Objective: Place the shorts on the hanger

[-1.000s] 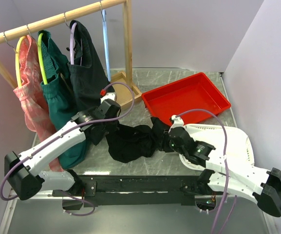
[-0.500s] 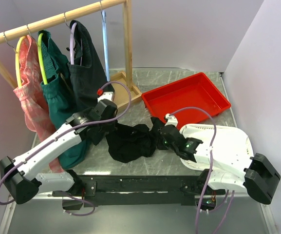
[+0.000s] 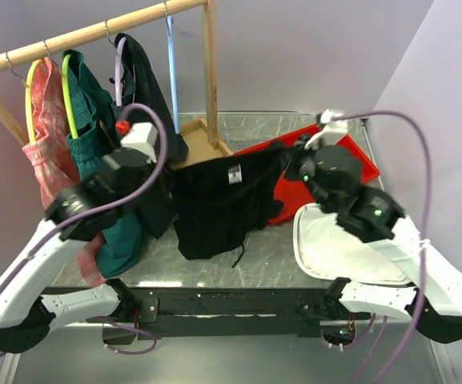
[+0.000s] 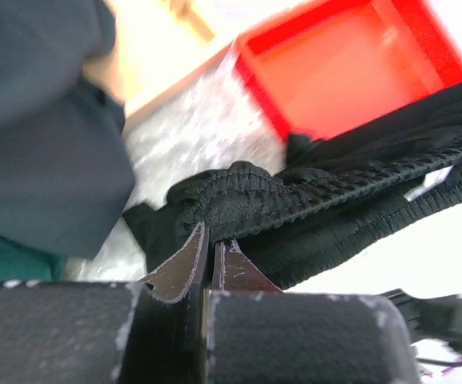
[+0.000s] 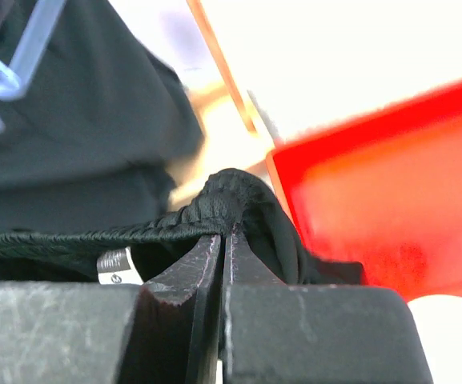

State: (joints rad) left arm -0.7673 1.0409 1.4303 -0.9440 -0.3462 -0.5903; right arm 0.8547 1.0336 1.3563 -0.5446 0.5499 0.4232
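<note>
The black shorts (image 3: pixel 214 204) hang spread between my two grippers, lifted by the waistband, with the white label (image 3: pixel 234 174) facing the camera and the drawstring (image 3: pixel 237 258) dangling low. My left gripper (image 3: pixel 169 173) is shut on the waistband's left end; in the left wrist view the fingertips (image 4: pixel 210 240) pinch the ribbed band (image 4: pixel 311 196). My right gripper (image 3: pixel 293 162) is shut on the right end; in the right wrist view (image 5: pixel 224 236) the band (image 5: pixel 231 196) is bunched over the tips. The light blue hanger (image 3: pixel 173 80) hangs from the rail behind the shorts and also shows in the right wrist view (image 5: pixel 14 56).
The wooden rack (image 3: pixel 210 80) stands at the back left with pink checked shorts (image 3: pixel 45 136), dark green shorts (image 3: pixel 90 136) and a black garment (image 3: pixel 146 104) hung on it. A red tray (image 3: pixel 351 156) lies at the back right. A white basket (image 3: pixel 351 248) lies at the front right.
Both arms have risen and moved apart, lifting the waistband of the shorts and stretching it out flat. The shorts lay crumpled on the table before.
</note>
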